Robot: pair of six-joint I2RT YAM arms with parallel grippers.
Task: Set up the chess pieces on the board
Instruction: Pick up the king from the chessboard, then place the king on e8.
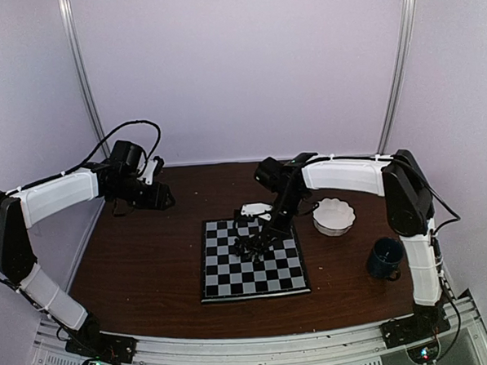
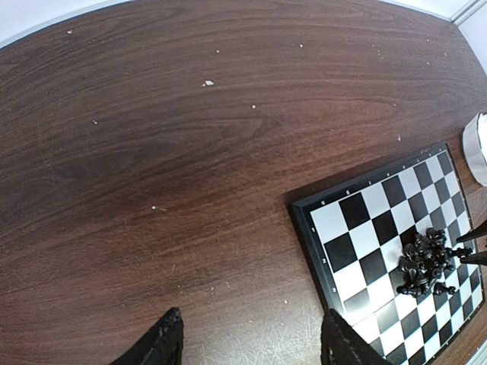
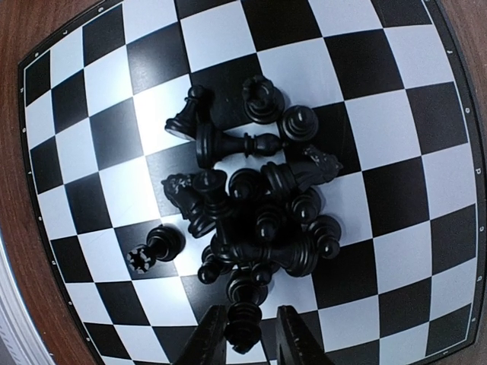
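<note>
The chess pieces (image 1: pixel 253 246) lie in a jumbled heap on the far half of the board (image 1: pixel 232 277), most of them tipped over. In the right wrist view the heap (image 3: pixel 259 205) spreads over several squares of the board (image 3: pixel 396 122), and one piece (image 3: pixel 156 247) lies a little apart. My right gripper (image 3: pixel 249 342) hangs low over the heap, open, with one black piece (image 3: pixel 243 331) between its fingers; the left finger touches it and the right finger stands just off it. My left gripper (image 2: pixel 255 346) is open and empty above bare table, left of the board (image 2: pixel 365 228).
A white scalloped bowl (image 1: pixel 333 216) stands right of the board's far corner. A dark blue mug (image 1: pixel 385 258) stands near the right arm's base. The left wrist view shows brown tabletop (image 2: pixel 190 152) with small crumbs.
</note>
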